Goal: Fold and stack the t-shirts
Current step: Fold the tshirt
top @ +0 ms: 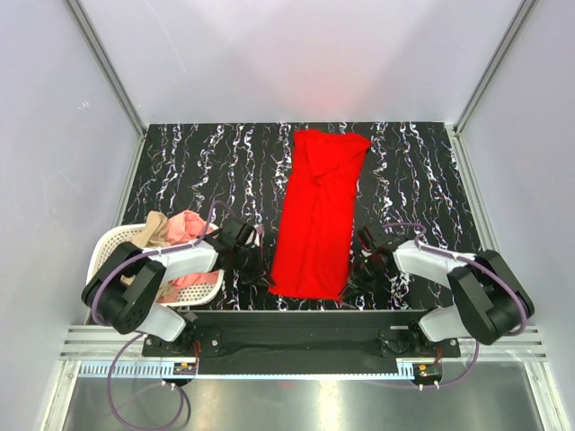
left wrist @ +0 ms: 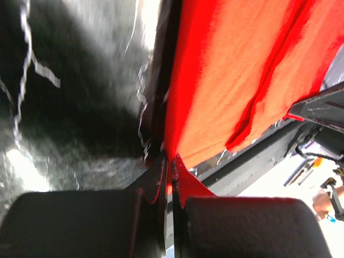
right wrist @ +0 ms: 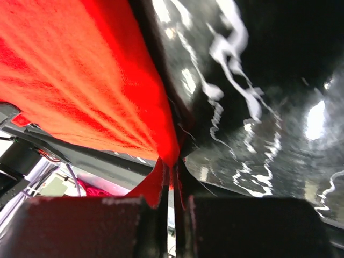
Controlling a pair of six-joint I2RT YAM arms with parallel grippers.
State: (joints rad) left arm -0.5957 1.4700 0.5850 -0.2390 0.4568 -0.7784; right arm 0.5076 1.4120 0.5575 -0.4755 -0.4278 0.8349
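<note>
The bright red t-shirt (top: 316, 215) lies in a long narrow strip down the middle of the black marbled table (top: 207, 171). My left gripper (top: 262, 274) is at the strip's near left corner. In the left wrist view the left gripper (left wrist: 171, 174) is shut with the red t-shirt's (left wrist: 242, 70) edge pinched between its jaws. My right gripper (top: 358, 272) is at the near right corner. The right wrist view shows the right gripper (right wrist: 173, 174) shut on the red t-shirt's (right wrist: 80, 75) edge. A salmon-pink t-shirt (top: 186, 226) and a tan-beige t-shirt (top: 153, 231) lie bunched in the basket.
A white perforated laundry basket (top: 108, 247) stands at the table's near left, partly under my left arm. The table's front rail (top: 296, 316) runs just on the near side of both grippers. Grey walls close in the left, right and far sides.
</note>
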